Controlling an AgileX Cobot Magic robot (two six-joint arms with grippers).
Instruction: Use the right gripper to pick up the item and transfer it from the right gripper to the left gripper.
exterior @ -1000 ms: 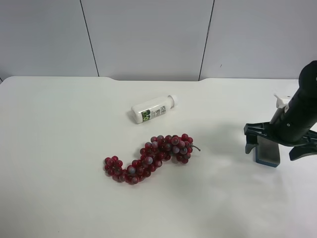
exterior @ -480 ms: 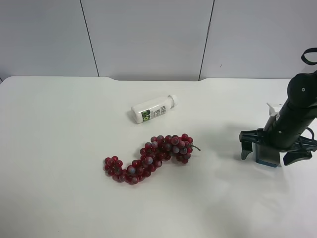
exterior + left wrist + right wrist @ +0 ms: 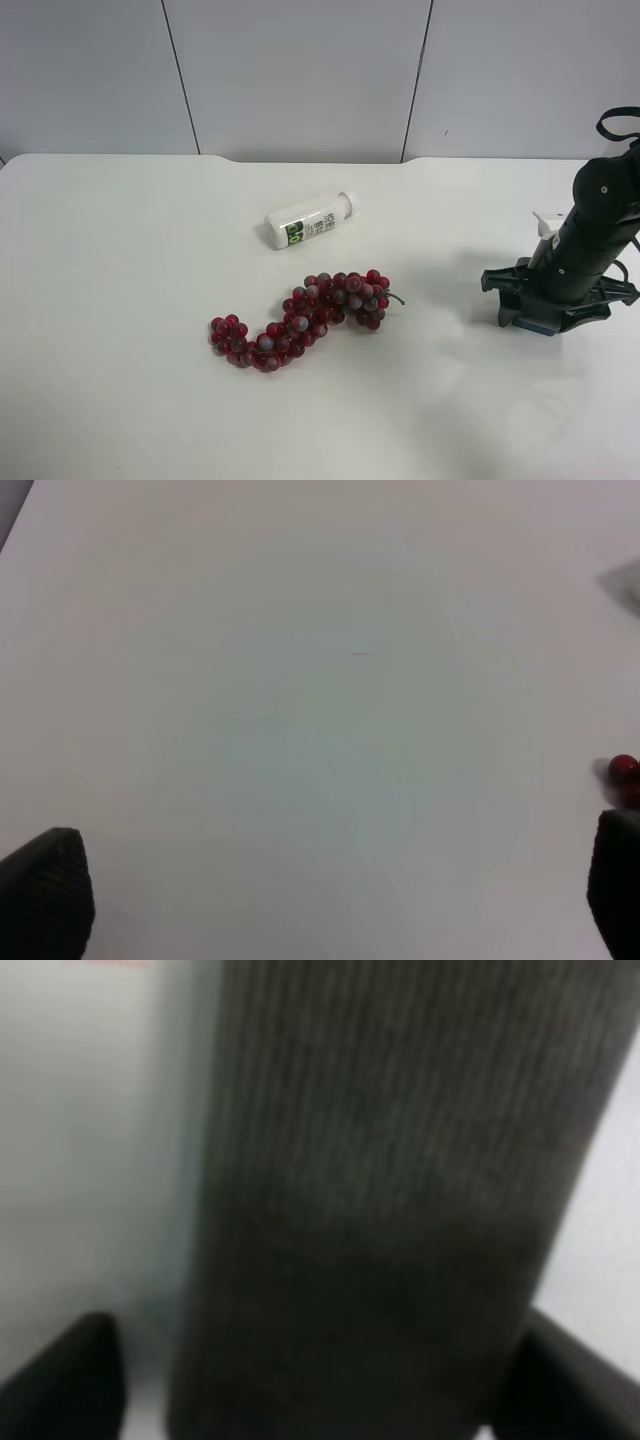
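Your right gripper [image 3: 538,318] straddles the item [image 3: 380,1210], jaws partly open and holding nothing; centre it, then close squarely on its sides.

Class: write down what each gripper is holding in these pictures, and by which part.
Nothing is held. The right gripper straddles the dark grey felt-topped block with fingers open beside its long sides; the left gripper is empty.

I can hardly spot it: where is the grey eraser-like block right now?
The block lies on the table near the exterior high view's right side, between the open fingers of the right gripper, well apart from the grapes.
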